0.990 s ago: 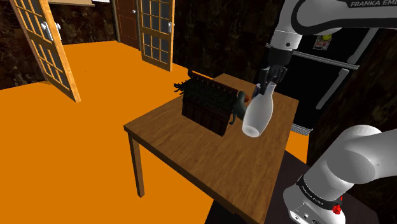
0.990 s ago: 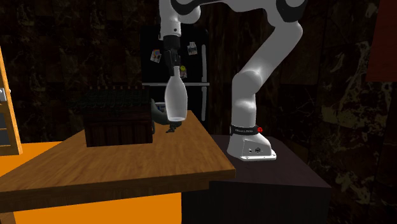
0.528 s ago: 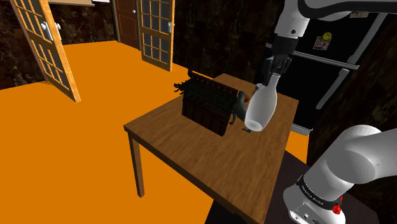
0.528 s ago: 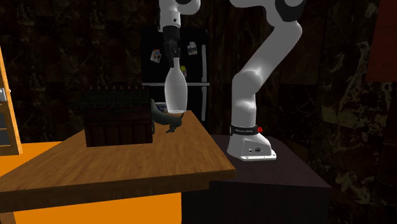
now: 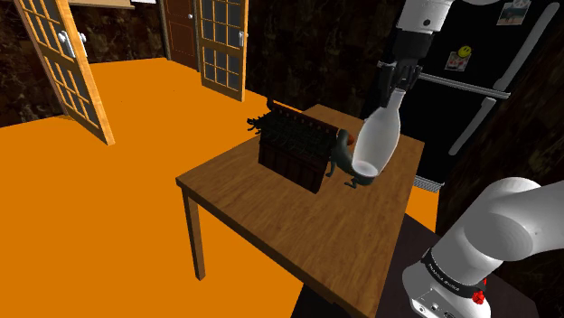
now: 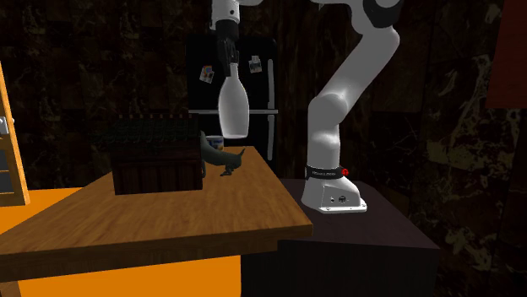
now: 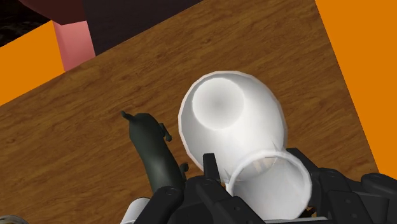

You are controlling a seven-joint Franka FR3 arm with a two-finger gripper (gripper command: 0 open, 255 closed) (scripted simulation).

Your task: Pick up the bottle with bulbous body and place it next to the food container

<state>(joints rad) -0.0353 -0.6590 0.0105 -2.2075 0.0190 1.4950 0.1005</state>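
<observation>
A white bottle with a bulbous body and a narrow neck hangs in the air above the far part of the wooden table. My black gripper is shut on its neck from above. The bottle tilts slightly under the gripper in the second exterior view. The food container is the small light can behind the dark figurine; a dark brown planter box stands mid-table, to the shoulder view's left of the bottle. Seen from the wrist, the bottle's round base points at the tabletop, its neck clasped in the gripper.
A dark curved figurine lies on the table beside the container, right under the bottle; it appears again as the figurine. A black fridge stands behind the table. Orange floor and glazed doors lie beyond.
My gripper has risen with the bottle, lifting it higher above the table and the figurine. The container and figurine have not moved.
</observation>
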